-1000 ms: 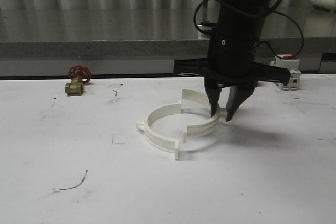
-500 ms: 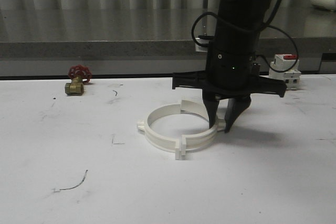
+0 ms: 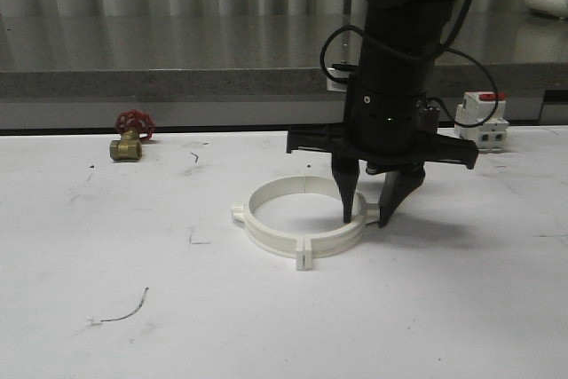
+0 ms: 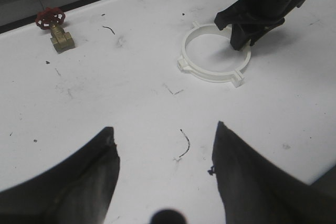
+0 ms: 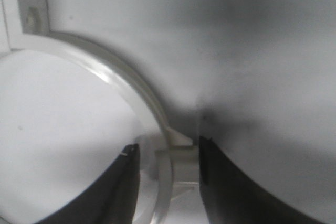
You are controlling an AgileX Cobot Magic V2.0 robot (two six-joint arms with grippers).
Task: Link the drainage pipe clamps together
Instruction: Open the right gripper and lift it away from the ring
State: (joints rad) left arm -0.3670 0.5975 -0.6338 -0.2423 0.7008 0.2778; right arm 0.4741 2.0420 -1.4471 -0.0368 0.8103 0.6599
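The two white drainage pipe clamps lie joined as one ring on the white table. The left half (image 3: 256, 226) carries a small outer lug, the right half (image 3: 335, 240) meets it at tabs front and back. My right gripper (image 3: 366, 219) points straight down and straddles the right half's wall at its lug, one finger inside the ring and one outside. In the right wrist view the gripper (image 5: 168, 145) is open, with a gap beside the clamp band (image 5: 121, 90). My left gripper (image 4: 164, 126) hovers open over bare table, well short of the ring (image 4: 210, 74).
A brass valve with a red handwheel (image 3: 130, 137) sits at the far left of the table. A white breaker with a red top (image 3: 482, 120) stands behind the right arm. A grey raised ledge (image 3: 177, 82) runs along the back.
The right half-ring came down with the right gripper until its tabs met the left half, closing the ring. The right gripper's fingers have since spread slightly.
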